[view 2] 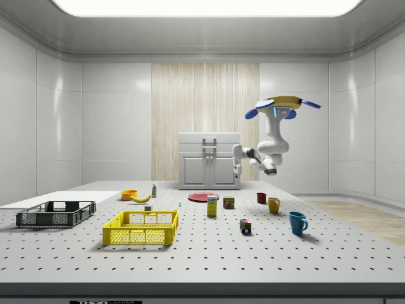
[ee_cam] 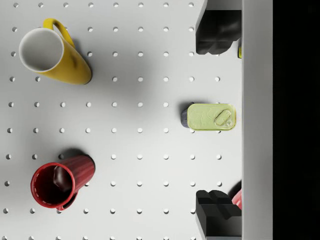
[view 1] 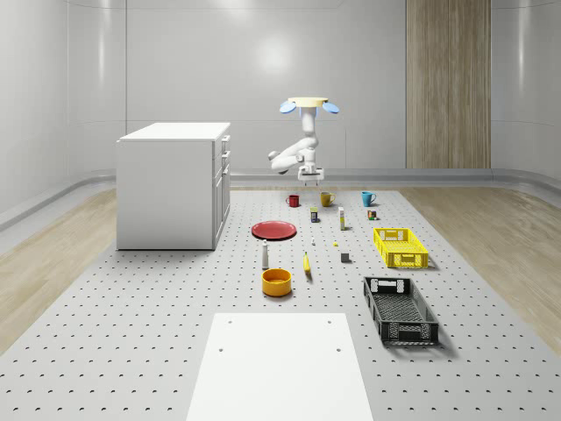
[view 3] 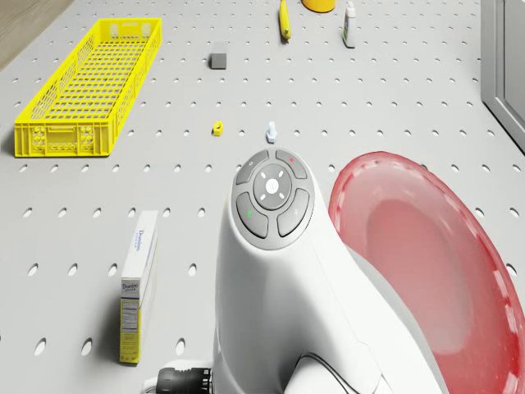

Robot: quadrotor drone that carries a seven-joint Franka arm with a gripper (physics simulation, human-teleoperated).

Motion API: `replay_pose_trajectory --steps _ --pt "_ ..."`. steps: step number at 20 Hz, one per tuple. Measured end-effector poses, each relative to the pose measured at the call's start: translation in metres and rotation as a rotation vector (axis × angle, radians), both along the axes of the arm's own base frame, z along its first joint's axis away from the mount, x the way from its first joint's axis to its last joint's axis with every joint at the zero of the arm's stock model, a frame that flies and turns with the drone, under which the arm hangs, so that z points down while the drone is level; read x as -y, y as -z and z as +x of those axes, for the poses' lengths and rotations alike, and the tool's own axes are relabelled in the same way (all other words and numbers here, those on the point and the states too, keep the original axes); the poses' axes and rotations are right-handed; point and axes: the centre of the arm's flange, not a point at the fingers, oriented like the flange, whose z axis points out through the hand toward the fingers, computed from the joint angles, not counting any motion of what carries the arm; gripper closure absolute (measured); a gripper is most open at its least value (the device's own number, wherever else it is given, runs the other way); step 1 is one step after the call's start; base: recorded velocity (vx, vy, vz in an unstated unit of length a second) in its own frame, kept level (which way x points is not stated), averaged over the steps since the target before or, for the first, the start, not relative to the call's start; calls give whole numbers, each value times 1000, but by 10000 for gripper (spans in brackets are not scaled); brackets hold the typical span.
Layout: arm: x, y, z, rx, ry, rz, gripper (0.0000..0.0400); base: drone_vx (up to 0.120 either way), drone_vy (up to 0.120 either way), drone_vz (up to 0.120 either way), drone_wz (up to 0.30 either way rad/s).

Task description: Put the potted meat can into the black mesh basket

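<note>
Potted meat can (ee_cam: 209, 117) | wrist view: between spread claw (ee_cam: 218, 125) fingers | drone (view 1: 308, 105) hovering above

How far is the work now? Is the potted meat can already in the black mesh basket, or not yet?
Not yet. Done: the drone hovers above the mugs' end of the table, and the open end effector is lined up over the potted meat can, which sits on the table between the fingers in the wrist view. In hand: nothing. Left: descend, grasp, carry to the black mesh basket.
</note>
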Motion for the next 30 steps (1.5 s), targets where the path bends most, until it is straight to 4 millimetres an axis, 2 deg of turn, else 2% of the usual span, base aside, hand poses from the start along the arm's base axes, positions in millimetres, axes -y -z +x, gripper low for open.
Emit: replay_pose_trajectory --steps 10,14,19,23,30 --pt "2 0 0 -1 0 -22 0 76 0 -104 0" --pt "2 0 0 -1 0 -24 0 0 90 -120 0" --pt "2 0 0 -1 0 -25 0 0 0 -120 0" --pt "3 0 0 -1 0 -26 0 110 0 -120 0" --pt "3 0 0 -1 0 -26 0 0 -23 -80 0"
